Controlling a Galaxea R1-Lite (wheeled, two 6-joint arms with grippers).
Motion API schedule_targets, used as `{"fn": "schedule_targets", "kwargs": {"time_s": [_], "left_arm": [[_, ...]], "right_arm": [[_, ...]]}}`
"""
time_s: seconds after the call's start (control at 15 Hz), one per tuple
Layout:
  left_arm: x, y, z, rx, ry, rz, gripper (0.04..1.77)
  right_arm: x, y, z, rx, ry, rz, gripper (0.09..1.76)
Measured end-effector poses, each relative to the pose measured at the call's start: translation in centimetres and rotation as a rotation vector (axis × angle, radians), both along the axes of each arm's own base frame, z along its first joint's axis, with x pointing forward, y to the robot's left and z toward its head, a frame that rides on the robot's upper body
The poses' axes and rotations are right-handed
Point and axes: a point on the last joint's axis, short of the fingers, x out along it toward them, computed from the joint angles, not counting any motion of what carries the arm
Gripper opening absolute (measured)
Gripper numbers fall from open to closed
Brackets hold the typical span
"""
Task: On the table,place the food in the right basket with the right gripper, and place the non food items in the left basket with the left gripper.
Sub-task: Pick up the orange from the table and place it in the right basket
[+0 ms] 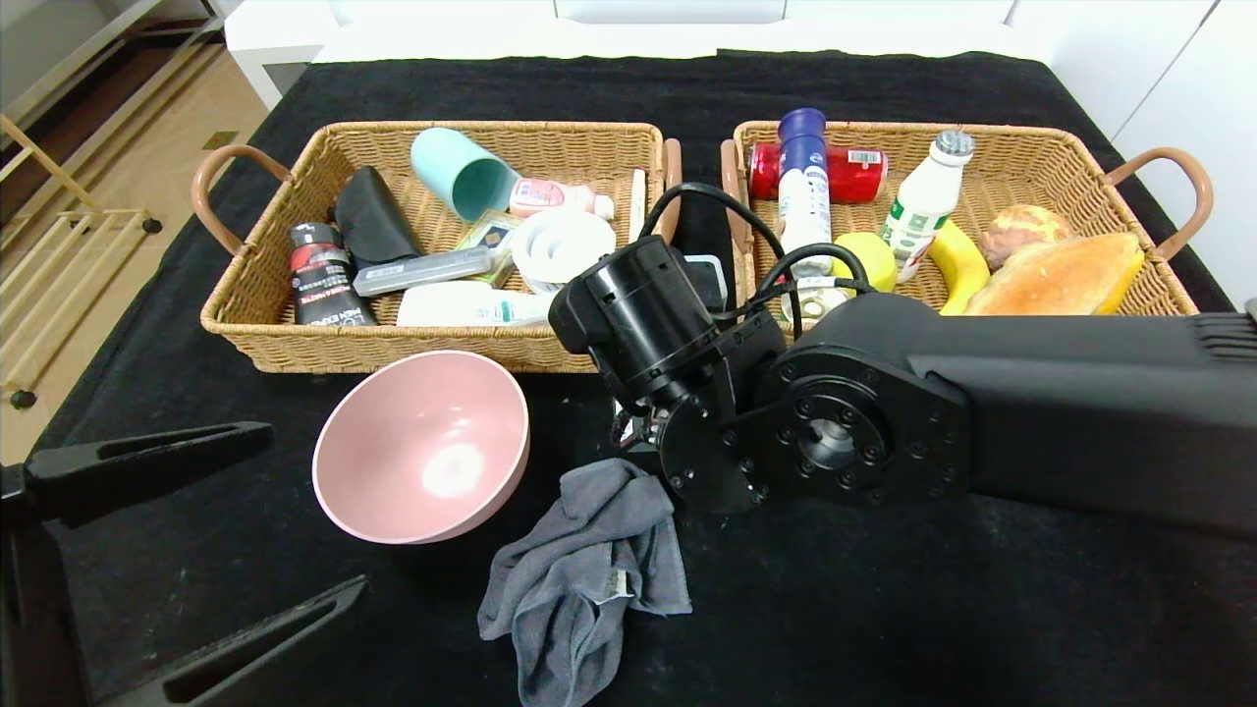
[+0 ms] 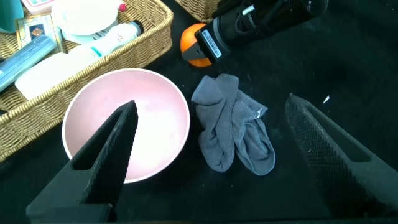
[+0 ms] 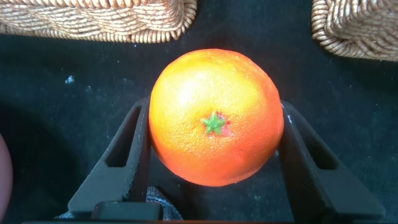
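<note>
left end effector (image 2: 211,162) hovered well above the near-left part of the surface (image 1: 884,609), fingers spread wide, holding nothing, idle. pink bowl (image 1: 422,447) sat upright just in front of the left basket (image 1: 295,344), grey cloth (image 1: 589,570) crumpled just right of it; both not yet sorted. left basket already held bottles, a teal cup and other non-food bits.

step in hand: food sort, right arm. right end effector (image 3: 214,162) was down in front of the gap between the two baskets, fingers closed on either side of the orange (image 3: 216,116), which looked gripped, low over the black cloth. from the head view the orange was hidden under the wrist; the left wrist view showed it (image 2: 194,45) beside the corner of the left basket.

next move, my read: lift clear of the rim, swing right, release inside the right basket (image 1: 1149,265). that basket was already crowded (banana, bread, bottles, red can), so it'd need a free spot; a round orange could roll on release.

surface: black cloth, pale specks. room: white cabinets behind, tan floor and a pale wooden rack off to the left.
</note>
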Motion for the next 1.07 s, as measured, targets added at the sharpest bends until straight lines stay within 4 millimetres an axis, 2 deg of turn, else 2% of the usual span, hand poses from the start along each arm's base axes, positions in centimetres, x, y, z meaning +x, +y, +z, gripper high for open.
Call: {"fn": "schedule_targets", "kwargs": {"time_s": [0.53,0.8,1.07], "left_arm": [[0.2,-0.1,-0.2,0.006,0.011,-0.001,1.72],[0.2,-0.2,-0.4,0.010,0.018,-0.002,1.72],[0.3,-0.2,-0.4,0.011,0.019,-0.002,1.72]], "right_arm": [[-0.6,0.0,0.3,-0.010,-0.008,-0.006,1.22],[-2.6,-0.4,2.0,0.003,-0.011,0.025,1.21],[-4.9,-2.2,3.7,-0.016,0.012,0.043,1.21]]}}
